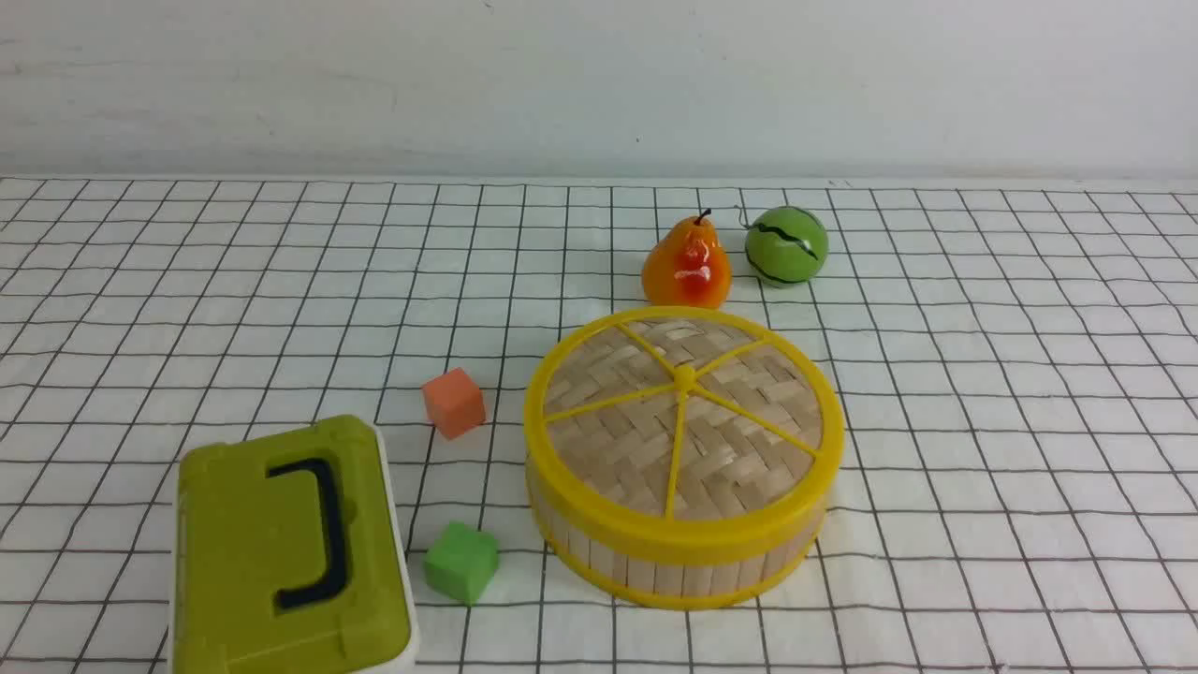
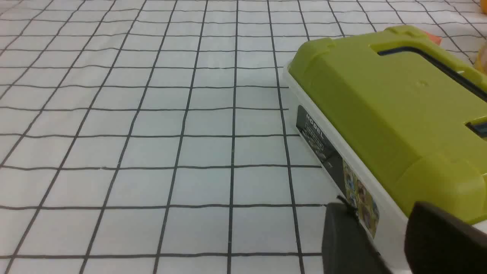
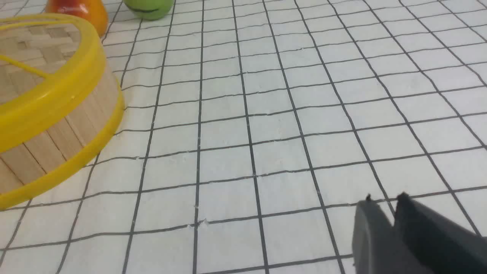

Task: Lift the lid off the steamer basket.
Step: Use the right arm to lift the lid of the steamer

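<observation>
The lid (image 1: 683, 412), a woven tan disc with yellow rim, spokes and centre knob, sits closed on the steamer basket (image 1: 655, 562) at the table's centre right. In the right wrist view the lid (image 3: 34, 49) and the basket's slat wall (image 3: 68, 133) show at one edge. My right gripper (image 3: 385, 199) hangs over bare cloth well apart from them, its fingers nearly together with nothing between. My left gripper (image 2: 380, 213) stands open beside the white wall of the green box, holding nothing. Neither gripper appears in the front view.
An olive-green box (image 1: 281, 552) with a dark handle stands front left. An orange cube (image 1: 454, 402) and a green cube (image 1: 461, 562) lie between it and the basket. A toy pear (image 1: 686, 264) and a green striped ball (image 1: 786, 245) sit behind the basket.
</observation>
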